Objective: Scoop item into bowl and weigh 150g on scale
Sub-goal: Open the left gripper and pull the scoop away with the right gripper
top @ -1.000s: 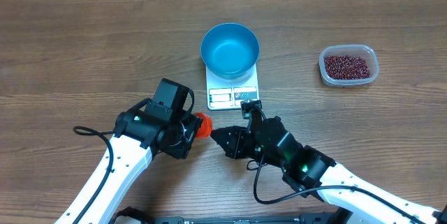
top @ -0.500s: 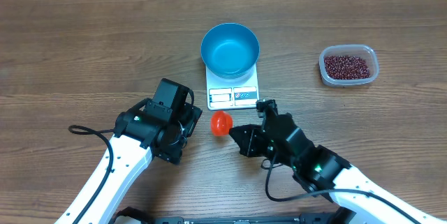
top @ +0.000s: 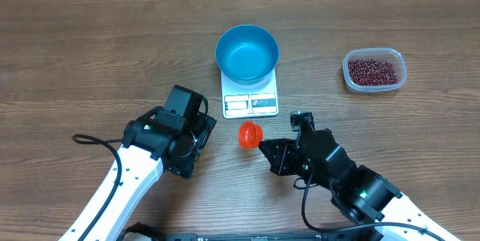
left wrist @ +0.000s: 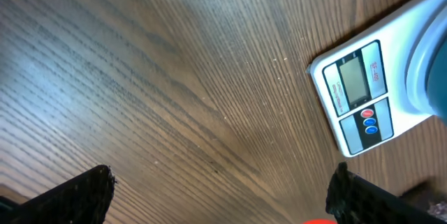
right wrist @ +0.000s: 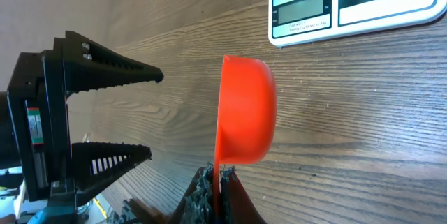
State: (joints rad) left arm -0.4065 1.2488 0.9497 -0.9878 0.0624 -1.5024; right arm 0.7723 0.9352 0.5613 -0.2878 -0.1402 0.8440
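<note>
Your right gripper (right wrist: 218, 182) pinches the orange scoop (right wrist: 244, 109), left gripper (right wrist: 154, 116) gaping empty; next, likely, swing it to the beans (top: 373, 69) at two o'clock.

The middle of the table (top: 90, 46) was blocked by the blue bowl (top: 247, 53), which was seated on the scale (top: 250, 103). Only the scale's display edge was left uncovered. Just in front of that edge, the narrow gap was taken up by the orange scoop (top: 250, 134), gripped at its handle by the closed right gripper (top: 264, 148). The left gripper (top: 204, 134), jaws spread wide, was parked near the scoop's left, apart from it. Bare wood was left between the scale and the clear tub (top: 401, 64) of beans (top: 373, 70), and across the left and far sides.
</note>
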